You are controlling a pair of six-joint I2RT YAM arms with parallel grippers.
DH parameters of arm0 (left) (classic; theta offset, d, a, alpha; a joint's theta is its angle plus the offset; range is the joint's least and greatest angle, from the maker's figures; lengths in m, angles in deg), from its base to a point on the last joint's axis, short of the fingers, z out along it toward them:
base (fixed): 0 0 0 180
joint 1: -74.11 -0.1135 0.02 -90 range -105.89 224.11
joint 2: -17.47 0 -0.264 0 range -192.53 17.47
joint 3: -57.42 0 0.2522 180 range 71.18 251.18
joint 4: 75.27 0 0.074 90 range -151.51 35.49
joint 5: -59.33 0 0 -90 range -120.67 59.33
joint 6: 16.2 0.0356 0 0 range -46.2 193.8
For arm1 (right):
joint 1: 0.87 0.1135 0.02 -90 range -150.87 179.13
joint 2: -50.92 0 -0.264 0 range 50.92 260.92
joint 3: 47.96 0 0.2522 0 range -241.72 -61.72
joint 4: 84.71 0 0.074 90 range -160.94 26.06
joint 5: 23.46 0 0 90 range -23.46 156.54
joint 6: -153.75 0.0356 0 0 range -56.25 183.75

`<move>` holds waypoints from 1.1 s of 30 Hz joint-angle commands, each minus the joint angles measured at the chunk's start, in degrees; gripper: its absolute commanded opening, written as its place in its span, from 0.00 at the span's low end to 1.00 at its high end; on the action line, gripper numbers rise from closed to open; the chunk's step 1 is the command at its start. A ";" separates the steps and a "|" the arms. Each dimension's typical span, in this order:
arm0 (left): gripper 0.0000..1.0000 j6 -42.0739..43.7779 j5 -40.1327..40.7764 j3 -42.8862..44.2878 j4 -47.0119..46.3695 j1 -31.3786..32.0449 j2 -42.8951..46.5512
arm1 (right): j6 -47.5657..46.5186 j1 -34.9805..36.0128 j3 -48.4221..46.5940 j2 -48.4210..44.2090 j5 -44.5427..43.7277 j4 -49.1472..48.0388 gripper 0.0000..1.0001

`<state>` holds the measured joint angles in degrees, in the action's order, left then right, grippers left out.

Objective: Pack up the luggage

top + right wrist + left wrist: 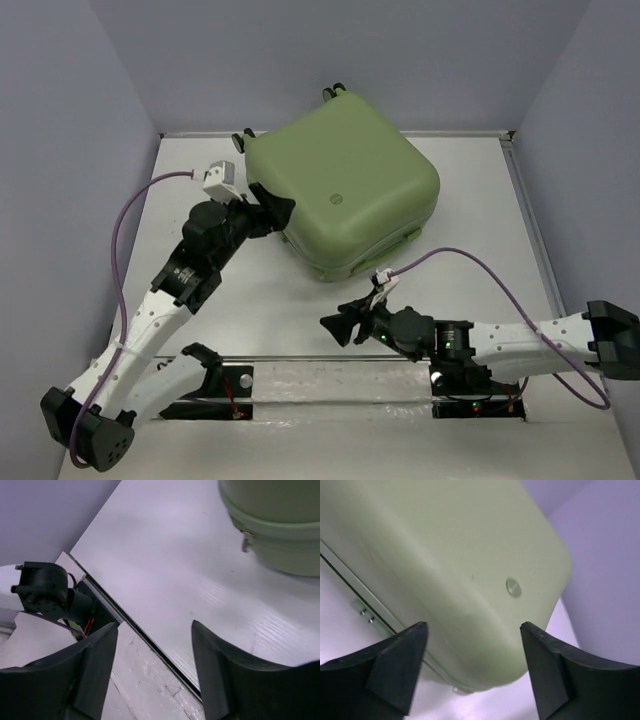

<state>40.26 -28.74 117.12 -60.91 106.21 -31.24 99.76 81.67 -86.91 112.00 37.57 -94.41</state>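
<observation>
The luggage point(345, 190) is a light olive-green hard-shell suitcase, closed, lying flat at the back middle of the table, with a small round logo point(336, 198) on its top shell and wheels at its far corner. My left gripper point(275, 208) is open and empty at the suitcase's left side; in the left wrist view the shell point(455, 565) fills the space ahead of the spread fingers point(472, 630). My right gripper point(338, 327) is open and empty, low over the table near the front edge, apart from the suitcase, whose near corner point(280, 530) shows in the right wrist view.
The white table point(250, 310) is walled by grey panels left, right and behind. A metal rail point(330, 385) with both arm bases runs along the near edge. The left arm's base point(47, 592) shows in the right wrist view. A purple cable point(480, 265) loops over each arm.
</observation>
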 commanded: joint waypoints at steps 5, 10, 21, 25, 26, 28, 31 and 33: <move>0.99 0.76 -8.88 14.77 -3.93 -18.46 -18.05 | 6.00 -0.54 2.60 -13.26 -8.04 18.37 0.73; 0.99 -4.15 -16.13 22.17 -8.68 -27.07 -32.48 | 6.53 -0.54 5.32 -15.11 -5.14 18.89 0.73; 0.99 -10.49 -26.27 51.00 -8.77 -28.93 -64.76 | 7.32 -0.54 7.00 -11.69 0.14 14.86 0.73; 0.99 -13.82 -28.12 55.05 -11.93 -28.23 -71.34 | 7.76 -0.54 7.61 -9.67 1.02 13.27 0.73; 0.99 -14.79 -28.30 55.31 -13.16 -28.23 -71.96 | 7.85 -0.54 7.61 -9.14 0.94 13.27 0.73; 0.93 -18.55 -29.44 54.97 -18.25 -28.14 -73.36 | 7.85 -0.54 7.70 -8.87 0.15 13.36 0.74; 0.66 -22.09 -31.11 53.92 -25.46 -28.14 -74.43 | 9.07 -0.54 8.57 -9.57 -1.26 13.62 0.76; 0.16 -23.24 -30.59 51.21 -29.93 -28.23 -73.12 | 10.65 -0.54 9.02 -10.80 -3.71 15.11 0.76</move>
<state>20.66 -55.34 170.21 -76.45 75.80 -105.00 107.71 81.24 -79.07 102.93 37.85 -78.02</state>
